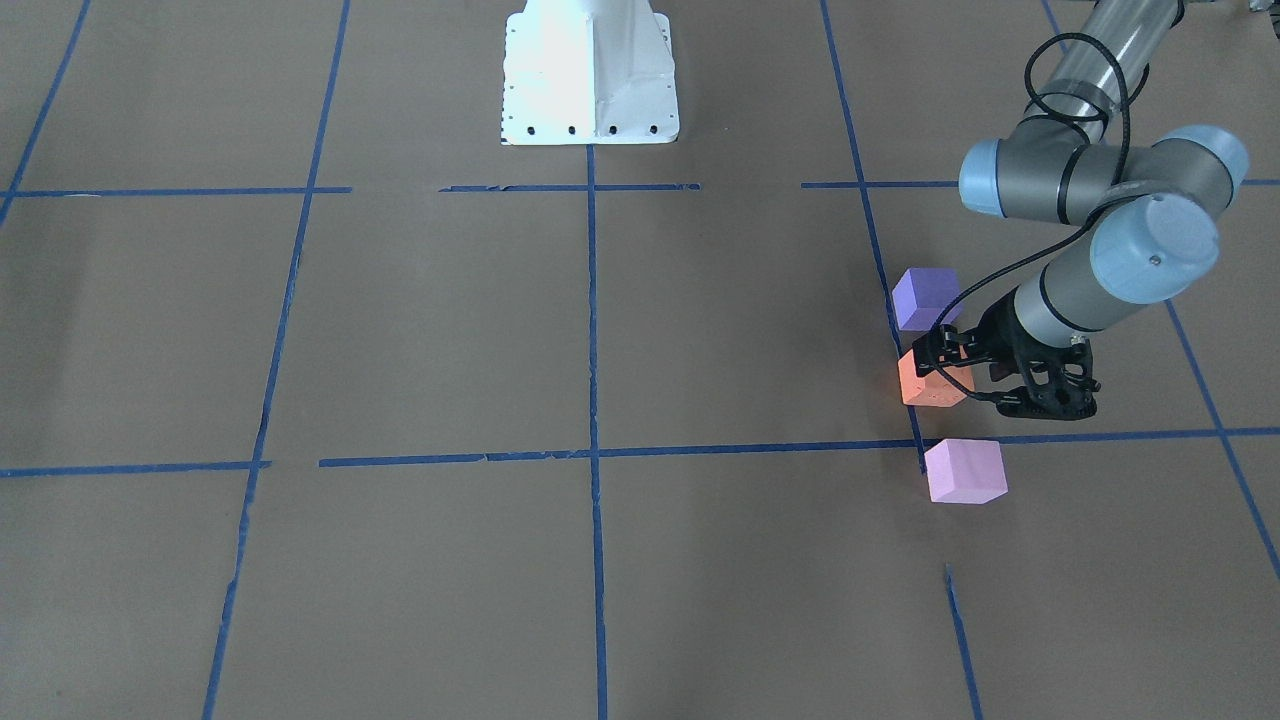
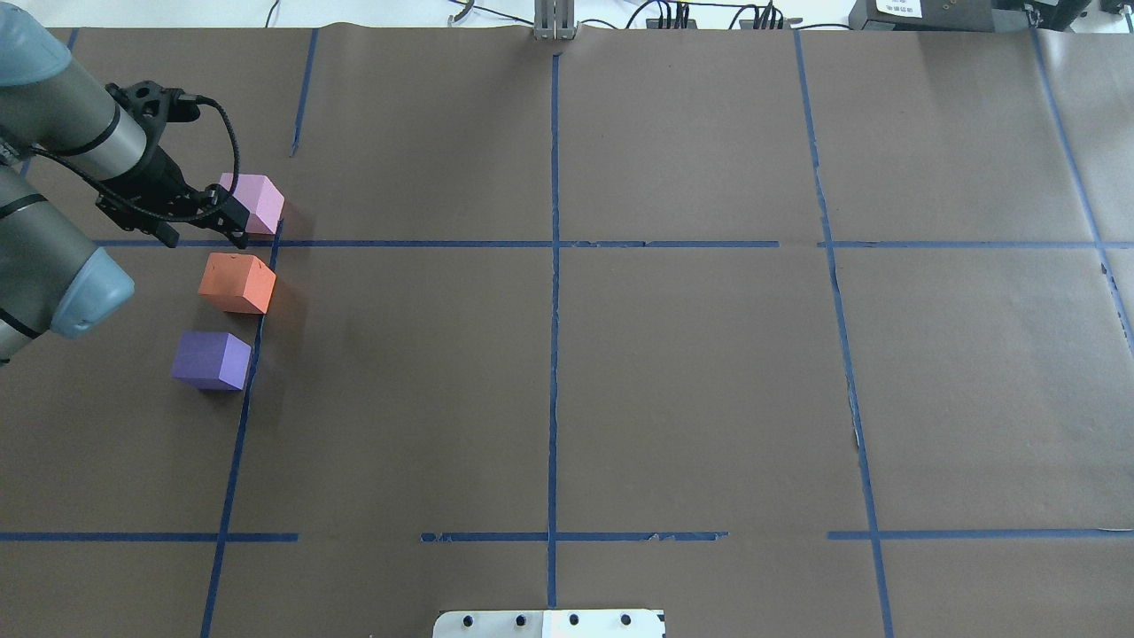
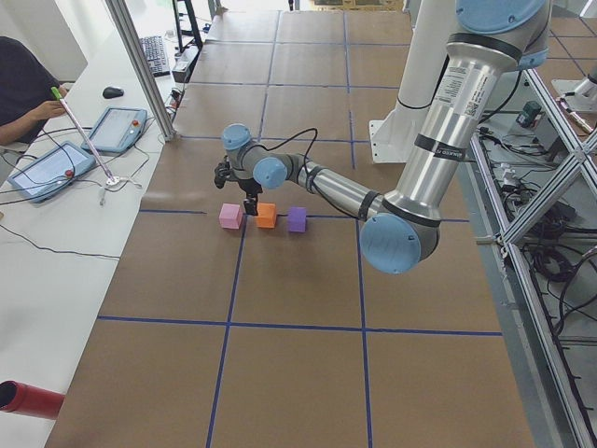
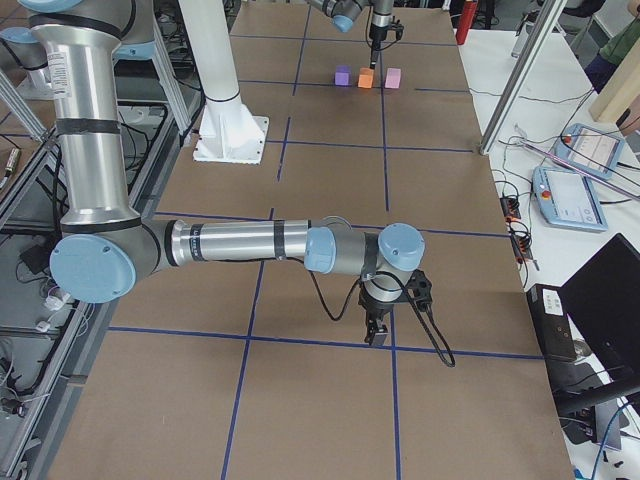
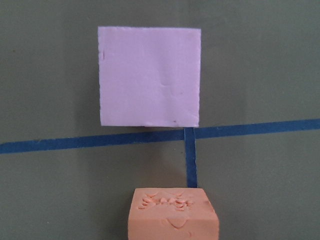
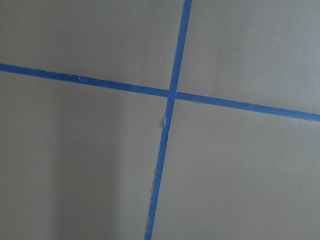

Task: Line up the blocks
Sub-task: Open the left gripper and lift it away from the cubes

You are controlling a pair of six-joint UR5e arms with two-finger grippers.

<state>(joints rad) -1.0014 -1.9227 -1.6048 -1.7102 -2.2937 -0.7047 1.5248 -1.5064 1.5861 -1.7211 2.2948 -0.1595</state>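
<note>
Black two-finger left gripper (image 2: 203,236) of mine hangs spread, empty, above the gap between pale pink foam cube (image 2: 257,202) and orange foam cube (image 2: 236,283). Violet foam cube (image 2: 211,360) sits nearest me, all in one row along blue tape line (image 2: 243,416). Right gripper (image 4: 378,335) is well apart, empty; I can't tell whether its jaws are open.

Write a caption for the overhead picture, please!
Pink block, orange block and purple block sit in a line; left gripper hovers above.

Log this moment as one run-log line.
row: purple, orange, pink, in line, apart | left gripper: open, empty, above orange-pink end | right gripper: far from blocks, jaw state unclear, empty
</note>
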